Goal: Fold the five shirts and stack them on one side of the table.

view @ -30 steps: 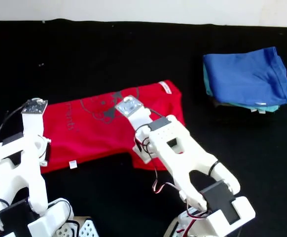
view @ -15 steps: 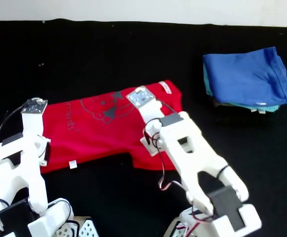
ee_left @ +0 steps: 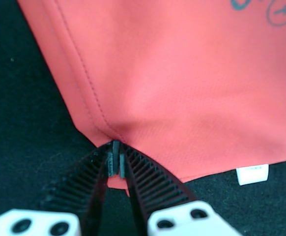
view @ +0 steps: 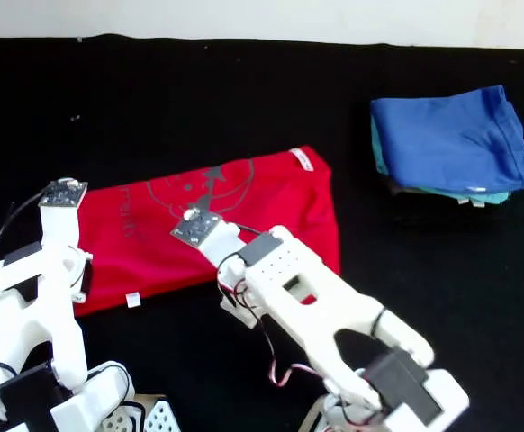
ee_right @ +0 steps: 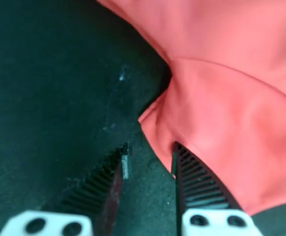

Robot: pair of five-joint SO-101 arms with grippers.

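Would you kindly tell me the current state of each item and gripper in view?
red shirt: spread out on the table, not yet stacked.
shirt stack: folded, blue one on top.
left gripper: shut on the red shirt's hem.
right gripper: open at the shirt's edge.

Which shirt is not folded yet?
The red shirt: it lies spread out flat, while the blue shirt sits folded on top of a stack off to the side.
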